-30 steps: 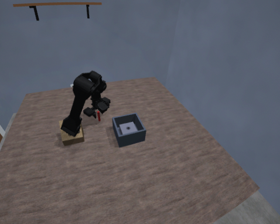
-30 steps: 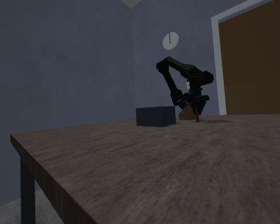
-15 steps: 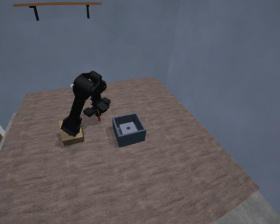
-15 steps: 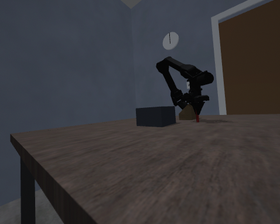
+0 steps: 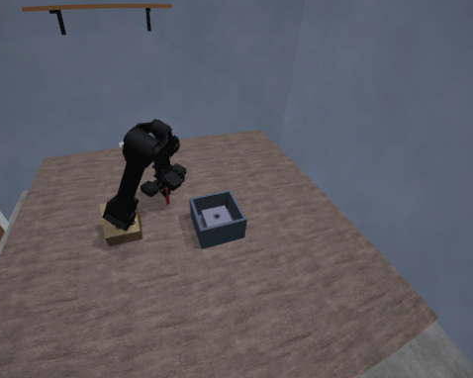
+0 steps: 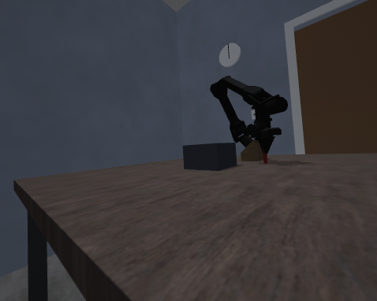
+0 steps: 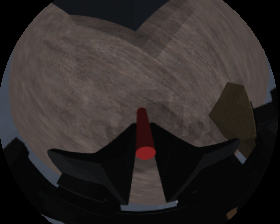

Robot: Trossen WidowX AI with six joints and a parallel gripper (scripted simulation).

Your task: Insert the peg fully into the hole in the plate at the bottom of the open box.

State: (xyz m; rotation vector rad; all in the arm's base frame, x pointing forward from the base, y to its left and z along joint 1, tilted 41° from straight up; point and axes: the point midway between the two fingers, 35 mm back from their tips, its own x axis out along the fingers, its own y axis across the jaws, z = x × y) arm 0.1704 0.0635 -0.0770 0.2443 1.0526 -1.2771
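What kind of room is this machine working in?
Probably a plain indoor workroom: blue-grey walls, a wall clock, a brown door and a wooden table carrying the arm.
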